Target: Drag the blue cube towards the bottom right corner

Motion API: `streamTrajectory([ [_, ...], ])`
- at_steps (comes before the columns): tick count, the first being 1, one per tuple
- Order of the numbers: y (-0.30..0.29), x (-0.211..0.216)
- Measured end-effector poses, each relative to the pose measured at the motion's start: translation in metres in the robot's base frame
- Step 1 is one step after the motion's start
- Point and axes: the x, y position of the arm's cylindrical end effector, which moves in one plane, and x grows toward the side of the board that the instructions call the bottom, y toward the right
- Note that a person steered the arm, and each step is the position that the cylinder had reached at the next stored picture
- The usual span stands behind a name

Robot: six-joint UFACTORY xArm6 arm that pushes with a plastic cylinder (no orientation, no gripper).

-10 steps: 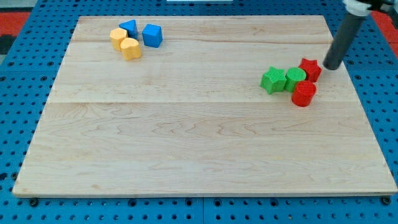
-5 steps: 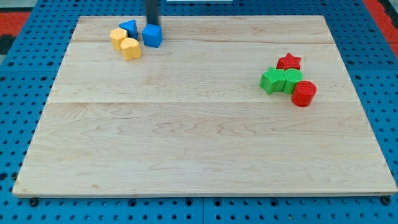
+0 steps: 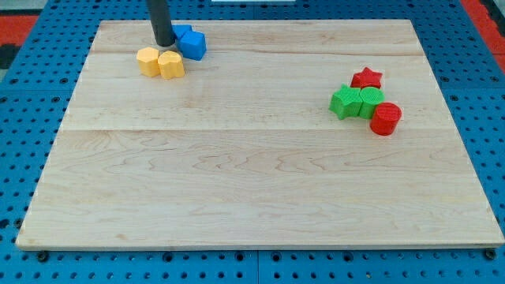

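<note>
From where I stand, my tip [image 3: 164, 42] sits at the view's top left of the wooden board [image 3: 252, 181], planted just to the view's left of the blue cube [image 3: 192, 44], so the cube lies to the view's right of the rod and a touch lower. That is the relation everything turns on: the bottom right corner is far off, diagonally across nearly the whole board, and a push from the tip's present side would send the cube rightward and, with a little downward lean, toward that corner. Between rod and cube there is another blue block [image 3: 181, 33], partly hidden by the rod (its shape I cannot make out), which appears to touch the cube. The rod grasps nothing, having no jaws to open or close; it looks pressed against or right beside that hidden blue piece, though I cannot tell whether it truly touches. Just below the tip lie two yellow blocks [image 3: 160, 62], side by side and close to it. Well apart, on the view's right, a red star [image 3: 366, 78], two green blocks [image 3: 357, 102] and a red cylinder [image 3: 386, 119] huddle near the diagonal; I would judge them the likeliest obstacle.
</note>
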Motion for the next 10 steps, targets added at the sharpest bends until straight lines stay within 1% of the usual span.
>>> streamTrajectory([
  [1,-0.021,-0.027],
  [2,0.032,0.0],
  [3,0.065,0.052],
  [4,0.08,0.079],
  [5,0.063,0.07],
  [6,0.074,0.089],
  [7,0.115,0.118],
  [8,0.069,0.075],
  [9,0.1,0.054],
  [10,0.169,0.09],
])
